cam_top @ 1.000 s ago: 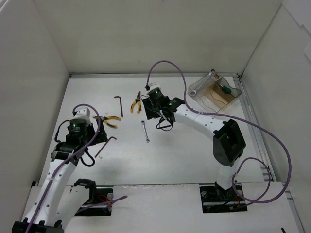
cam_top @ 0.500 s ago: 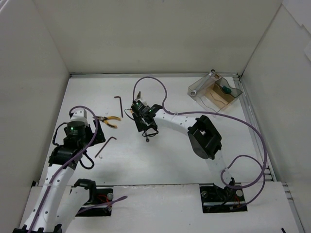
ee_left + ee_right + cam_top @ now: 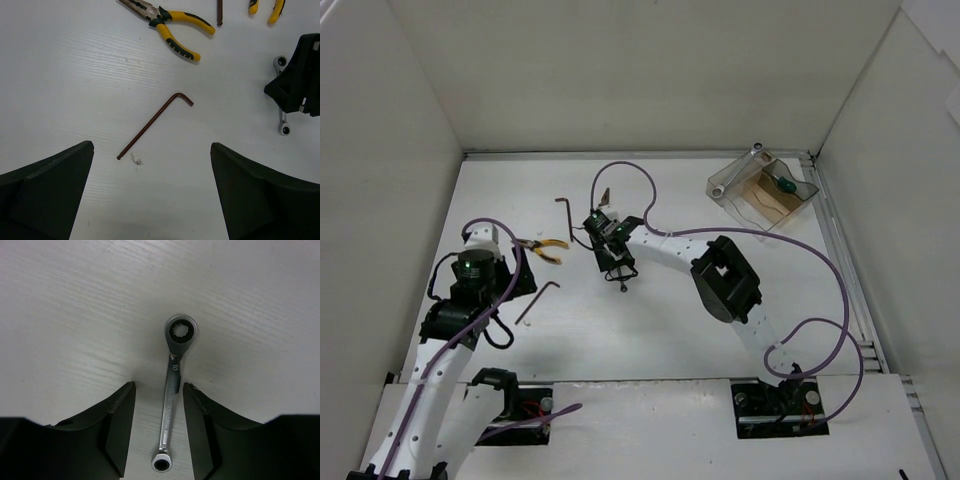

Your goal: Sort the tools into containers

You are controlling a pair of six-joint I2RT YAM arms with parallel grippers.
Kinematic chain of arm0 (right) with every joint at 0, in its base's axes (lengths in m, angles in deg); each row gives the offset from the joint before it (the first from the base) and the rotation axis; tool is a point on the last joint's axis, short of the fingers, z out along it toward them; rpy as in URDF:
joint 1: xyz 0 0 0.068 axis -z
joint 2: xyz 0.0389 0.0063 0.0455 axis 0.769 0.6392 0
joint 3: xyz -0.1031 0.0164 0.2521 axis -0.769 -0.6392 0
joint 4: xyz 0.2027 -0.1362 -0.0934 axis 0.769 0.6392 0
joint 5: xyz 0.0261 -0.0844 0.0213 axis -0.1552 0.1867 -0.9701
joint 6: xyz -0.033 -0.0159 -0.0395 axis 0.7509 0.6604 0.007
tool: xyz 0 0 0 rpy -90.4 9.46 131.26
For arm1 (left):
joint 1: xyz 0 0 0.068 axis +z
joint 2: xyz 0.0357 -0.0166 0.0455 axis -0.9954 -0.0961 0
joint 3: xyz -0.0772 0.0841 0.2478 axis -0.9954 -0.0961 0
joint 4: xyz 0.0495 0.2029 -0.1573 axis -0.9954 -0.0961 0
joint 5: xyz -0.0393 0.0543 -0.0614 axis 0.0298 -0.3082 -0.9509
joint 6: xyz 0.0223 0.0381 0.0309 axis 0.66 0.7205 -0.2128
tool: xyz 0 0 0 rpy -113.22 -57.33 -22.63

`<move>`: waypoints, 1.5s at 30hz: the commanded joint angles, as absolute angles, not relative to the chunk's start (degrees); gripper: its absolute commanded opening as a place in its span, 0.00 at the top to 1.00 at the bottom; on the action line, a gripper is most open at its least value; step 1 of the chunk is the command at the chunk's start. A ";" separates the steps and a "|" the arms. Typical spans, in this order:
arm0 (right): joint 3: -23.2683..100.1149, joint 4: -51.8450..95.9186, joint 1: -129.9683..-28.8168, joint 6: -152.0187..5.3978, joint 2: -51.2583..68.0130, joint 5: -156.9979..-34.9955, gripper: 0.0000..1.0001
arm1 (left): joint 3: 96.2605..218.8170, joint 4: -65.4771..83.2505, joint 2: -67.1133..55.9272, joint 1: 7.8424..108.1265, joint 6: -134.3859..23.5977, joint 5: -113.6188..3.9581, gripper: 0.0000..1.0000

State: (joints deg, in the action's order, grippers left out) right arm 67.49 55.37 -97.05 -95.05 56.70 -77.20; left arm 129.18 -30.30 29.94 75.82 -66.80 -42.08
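A silver wrench lies flat on the table between my right gripper's open jaws, which touch neither side of it. From above, the right gripper covers all but the wrench's near tip. My left gripper is open and empty, above a dark hex key; from above, the left gripper is left of that key. Yellow-handled pliers lie beyond it. The clear container at the far right holds the green-handled screwdriver; a second wrench rests at its far rim.
A second hex key lies at the far middle. A second pair of pliers is mostly hidden behind the right arm. Purple cables loop over both arms. White walls enclose the table on three sides.
My right arm has swung left and come down over the wrench on the table. My left arm has drawn back slightly and stayed open.
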 commanded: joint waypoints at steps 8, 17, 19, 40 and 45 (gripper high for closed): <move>71.95 56.33 -95.88 -97.17 59.13 -75.61 0.65 | 131.25 -29.08 30.17 76.05 -66.93 -42.00 0.00; 71.07 58.00 -95.79 -97.26 60.36 -74.91 0.70 | 131.25 -29.08 30.18 76.05 -66.93 -41.91 0.00; 71.68 58.79 -95.27 -96.30 60.80 -75.96 1.00 | 131.34 -29.08 30.18 76.05 -66.93 -41.91 0.00; 77.31 58.18 -93.60 -88.38 53.77 -69.11 1.00 | 131.25 -28.64 30.35 76.05 -67.02 -41.47 0.00; 77.05 57.39 -92.19 -89.26 51.58 -68.06 1.00 | 131.25 -28.46 30.00 76.05 -67.10 -41.56 0.00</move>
State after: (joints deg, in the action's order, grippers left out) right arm 74.38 59.22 -93.49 -88.87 59.17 -71.34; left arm 129.18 -30.30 30.46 75.82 -66.82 -42.03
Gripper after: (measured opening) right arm 0.089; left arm 0.996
